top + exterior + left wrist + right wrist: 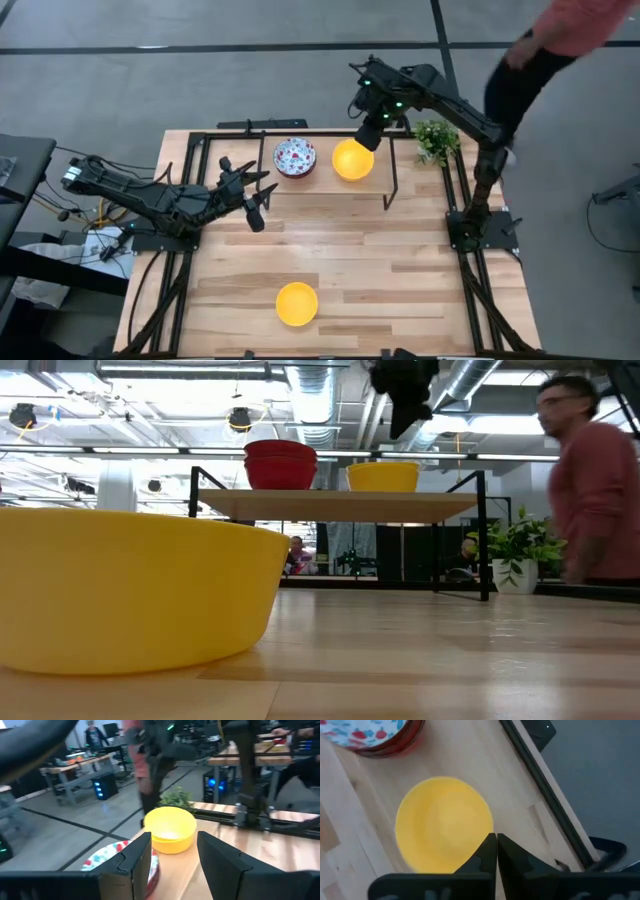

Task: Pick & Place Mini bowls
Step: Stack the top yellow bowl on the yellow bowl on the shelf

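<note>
On a raised wooden shelf (330, 505) at the table's far side, a plain yellow mini bowl (352, 160) stands on its base beside a stack of red mini bowls (294, 157), patterned white inside. My right gripper (368, 135) hangs shut above the yellow bowl's far rim, pointing steeply down and clear of it in the low view (405, 420). My left gripper (258, 195) stands open to the shelf's left, level, nothing between its fingers (172, 855). Another yellow bowl (297, 303) sits near the table's front edge.
A small green plant (436, 140) stands at the table's far right, beside the shelf. A person in a red top (590, 490) moves past behind the table on the right. Bare wood lies between the shelf and the front bowl.
</note>
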